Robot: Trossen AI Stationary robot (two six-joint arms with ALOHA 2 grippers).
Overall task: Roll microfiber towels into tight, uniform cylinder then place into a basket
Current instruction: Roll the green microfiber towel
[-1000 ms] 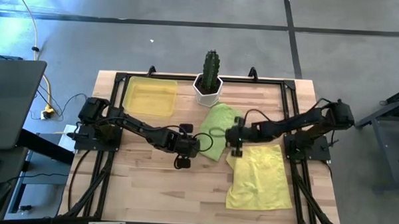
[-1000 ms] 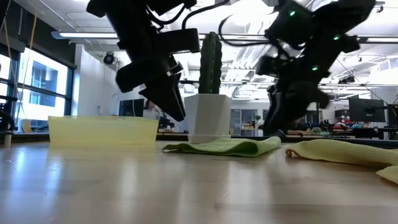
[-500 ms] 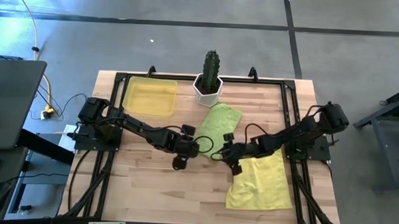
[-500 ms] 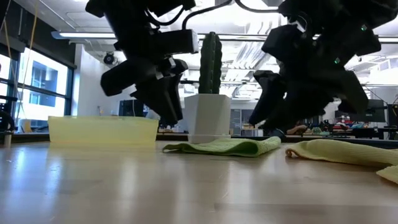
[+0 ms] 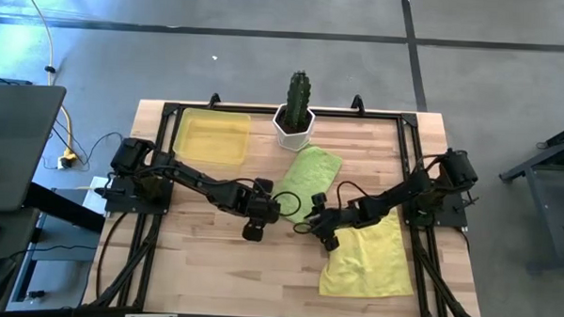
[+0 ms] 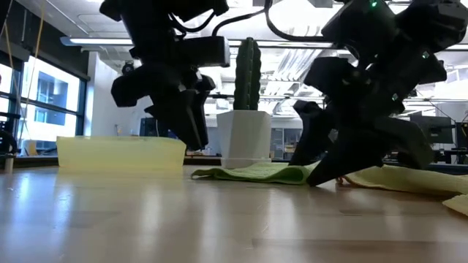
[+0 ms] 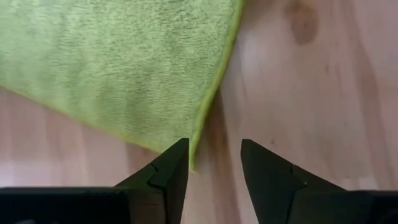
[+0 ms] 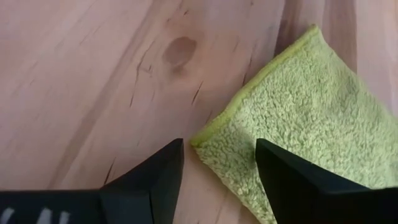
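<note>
Your left pincer (image 7: 214, 165) and right pincer (image 8: 219, 163) both stand open and hold nothing, each poised at a near corner of the lime green towel (image 5: 306, 183), which lies flat at mid-worktop, at 6 o'clock from the cactus pot (image 5: 294, 124). If you close too high, the fingers may pinch only fuzz and the corner slips free. If the two sides start unevenly, the roll skews into a cone. The pale yellow towel (image 5: 371, 258) lies close at 4 o'clock and could snag. The basket (image 5: 212, 136) waits at 10 o'clock.
</note>
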